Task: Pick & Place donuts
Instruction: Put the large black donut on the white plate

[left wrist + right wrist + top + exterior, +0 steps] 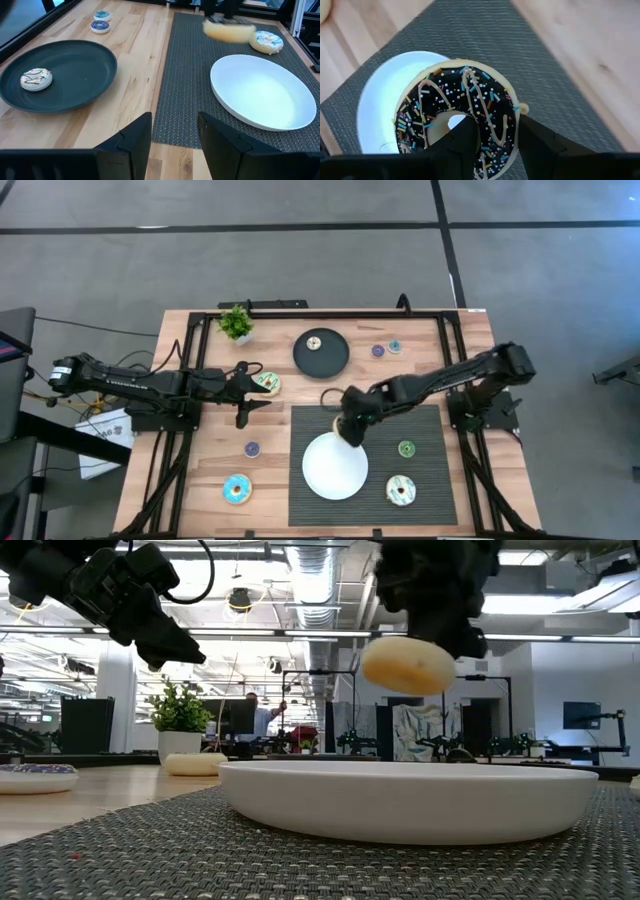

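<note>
The right gripper [492, 135] is clamped on the brown donut [462, 117], one finger through the hole and one outside the ring, icing facing the wrist. It hangs over the far rim of the white plate [335, 470], clear of it: in the low view the donut [408, 664] sits level, with open air between its pale underside and the plate [400, 802]. So the plate lies straight below and slightly toward the table's near edge, and a short drop looks like what the placement needs.

The left gripper [243, 408] waits over bare wood at the left side of the table, fingers apart and empty, farther from the plate than the right one.

The overhead view hides the donut under the right gripper [350, 427]; the low and left wrist views show the height gap. The right wrist view alone shows the sprinkled icing and the grip through the hole. The left wrist view shows a white-iced donut [36, 79] on the black plate [80, 65].
</note>
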You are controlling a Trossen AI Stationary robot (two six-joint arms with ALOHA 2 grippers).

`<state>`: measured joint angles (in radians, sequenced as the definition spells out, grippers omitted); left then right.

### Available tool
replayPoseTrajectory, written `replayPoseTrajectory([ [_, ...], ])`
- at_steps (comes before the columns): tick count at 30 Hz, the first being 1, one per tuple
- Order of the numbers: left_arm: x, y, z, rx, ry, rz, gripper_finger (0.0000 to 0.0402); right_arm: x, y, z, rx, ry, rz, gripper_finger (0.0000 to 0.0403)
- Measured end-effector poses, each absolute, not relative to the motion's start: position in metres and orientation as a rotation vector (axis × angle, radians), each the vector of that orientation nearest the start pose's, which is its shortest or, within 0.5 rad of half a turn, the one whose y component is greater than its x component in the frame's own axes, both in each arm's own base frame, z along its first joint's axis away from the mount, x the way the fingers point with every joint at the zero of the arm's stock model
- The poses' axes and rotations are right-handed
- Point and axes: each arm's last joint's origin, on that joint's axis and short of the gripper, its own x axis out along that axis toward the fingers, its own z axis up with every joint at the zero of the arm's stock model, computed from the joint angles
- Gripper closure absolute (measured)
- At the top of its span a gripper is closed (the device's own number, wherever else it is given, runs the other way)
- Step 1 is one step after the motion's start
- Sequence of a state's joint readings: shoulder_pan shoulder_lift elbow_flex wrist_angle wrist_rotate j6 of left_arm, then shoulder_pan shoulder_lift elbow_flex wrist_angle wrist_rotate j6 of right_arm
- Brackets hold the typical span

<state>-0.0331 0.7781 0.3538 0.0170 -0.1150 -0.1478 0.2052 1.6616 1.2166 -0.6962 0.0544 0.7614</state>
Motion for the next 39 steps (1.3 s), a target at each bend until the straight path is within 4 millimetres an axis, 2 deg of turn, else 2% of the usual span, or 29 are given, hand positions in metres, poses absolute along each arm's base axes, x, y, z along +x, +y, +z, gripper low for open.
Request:
replayPoseTrajectory([
  [6,0.169,-0.002,0.204,-0.115,0.399,0.11,0.0249,0.355,0.092,0.213,0.479,1.16,-0.263,0.0282],
  [12,0.169,-0.002,0.204,-0.115,0.399,0.111,0.0249,0.374,0.108,0.19,0.445,1.215,-0.261,0.0282],
  [19,0.169,-0.002,0.204,-0.151,0.399,0.113,0.0249,0.378,0.11,0.166,0.443,1.285,-0.314,0.0282],
  [30,0.169,-0.002,0.205,-0.156,0.394,0.118,0.0249,0.379,0.11,0.166,0.443,1.274,-0.319,0.0277],
  [39,0.169,-0.002,0.204,-0.155,0.397,0.12,0.0249,0.379,0.11,0.166,0.44,1.272,-0.312,0.0248],
])
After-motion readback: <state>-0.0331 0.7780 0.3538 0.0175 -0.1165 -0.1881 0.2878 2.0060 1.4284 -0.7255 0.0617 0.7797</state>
